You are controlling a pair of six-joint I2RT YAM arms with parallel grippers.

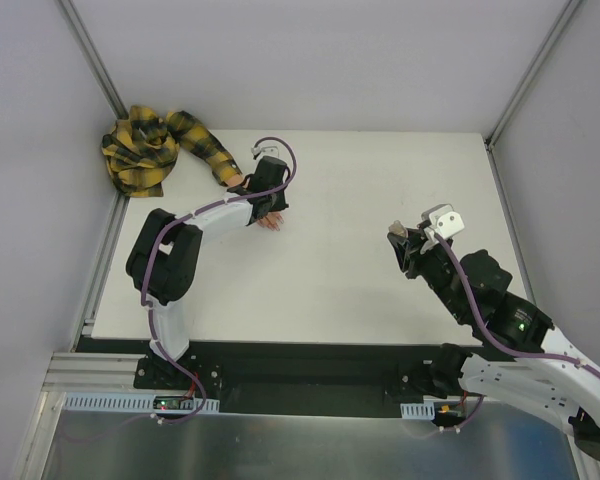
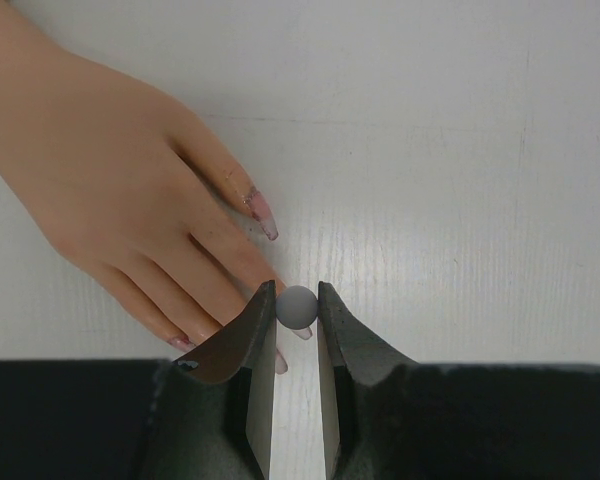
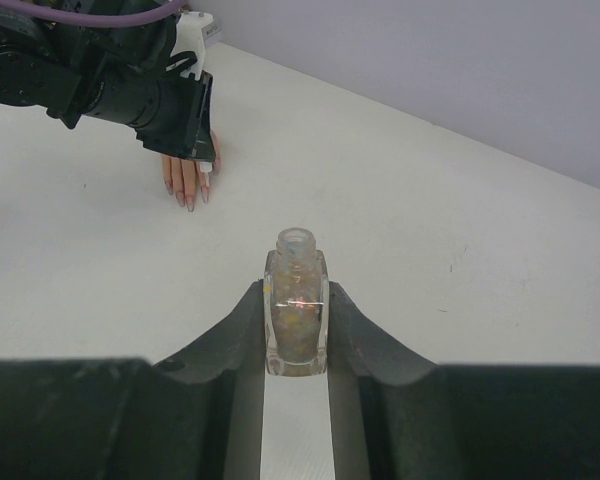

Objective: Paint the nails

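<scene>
The peach mannequin hand lies flat on the white table, its yellow-and-black plaid sleeve running to the back left corner. Its nails are long and pinkish. My left gripper is shut on a round grey brush cap and holds it straight over a fingertip nail; the brush itself is hidden under the cap. In the top view the left gripper covers most of the hand. My right gripper is shut on the open glitter nail-polish bottle, upright, at the right.
The plaid cloth is bunched in a heap at the back left corner. Metal frame posts stand at the table's back corners. From the right wrist view the left arm and the hand lie far ahead to the left.
</scene>
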